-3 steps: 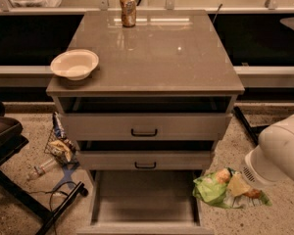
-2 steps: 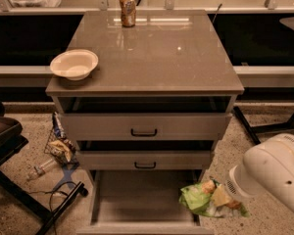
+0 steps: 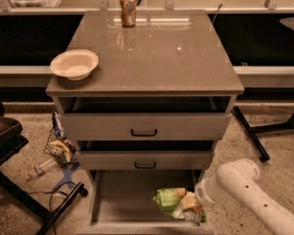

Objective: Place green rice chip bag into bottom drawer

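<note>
The green rice chip bag (image 3: 172, 201) has shifted in the last second. It hung outside the cabinet, off toward 3 o'clock of the open tray, and it now sits over the bottom drawer (image 3: 122, 202), in the tray's 4 o'clock corner. The white arm (image 3: 250, 187) has swung in with it, reaching from 4 o'clock of the view. The gripper (image 3: 193, 207) is at the bag's right edge, just inside the drawer's right side.

The fingers are mostly buried in the crinkled foil. Since the bag has travelled with the arm, they seem to be clamped on it, though the view does not show the grip plainly. I cannot tell whether the bag already touches the drawer floor or hangs just above it.

For the task, the carry looks almost done. What likely remains is to lower the bag if needed, let go, and pull the arm back toward 4 o'clock without dragging it out.

The two upper drawers (image 3: 143, 126) stand slightly open above. On the surface (image 3: 157, 53), a can (image 3: 128, 10) stands at 12 o'clock and a bowl (image 3: 74, 63) at 9 o'clock.
</note>
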Robot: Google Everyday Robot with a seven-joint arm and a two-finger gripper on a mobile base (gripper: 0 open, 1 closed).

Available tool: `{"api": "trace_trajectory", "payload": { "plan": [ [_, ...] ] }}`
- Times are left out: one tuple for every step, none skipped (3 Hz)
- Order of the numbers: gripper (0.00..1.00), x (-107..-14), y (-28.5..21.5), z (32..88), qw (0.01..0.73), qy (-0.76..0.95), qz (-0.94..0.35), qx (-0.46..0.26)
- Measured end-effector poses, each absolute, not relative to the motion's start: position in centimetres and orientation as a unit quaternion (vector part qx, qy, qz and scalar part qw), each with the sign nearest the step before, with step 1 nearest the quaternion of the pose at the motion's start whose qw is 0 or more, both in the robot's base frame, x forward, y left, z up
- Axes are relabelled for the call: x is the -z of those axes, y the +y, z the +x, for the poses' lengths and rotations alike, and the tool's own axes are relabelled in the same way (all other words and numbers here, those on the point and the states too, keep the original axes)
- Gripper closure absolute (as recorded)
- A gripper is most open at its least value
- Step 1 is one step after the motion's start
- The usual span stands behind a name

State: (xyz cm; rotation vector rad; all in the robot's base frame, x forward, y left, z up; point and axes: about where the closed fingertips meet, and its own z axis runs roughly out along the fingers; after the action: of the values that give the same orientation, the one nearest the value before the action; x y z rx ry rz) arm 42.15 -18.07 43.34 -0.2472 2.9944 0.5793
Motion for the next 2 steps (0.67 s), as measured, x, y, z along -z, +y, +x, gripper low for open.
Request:
{"api": "trace_trajectory", "payload": {
  "plan": [
    [1.00, -39.4, -14.8, 44.3, 0.025, 0.974, -0.061, -0.216],
    [1.00, -35.2, -10.7, 46.4, -0.001, 0.974, -0.033, -0.223]
  ]
}}
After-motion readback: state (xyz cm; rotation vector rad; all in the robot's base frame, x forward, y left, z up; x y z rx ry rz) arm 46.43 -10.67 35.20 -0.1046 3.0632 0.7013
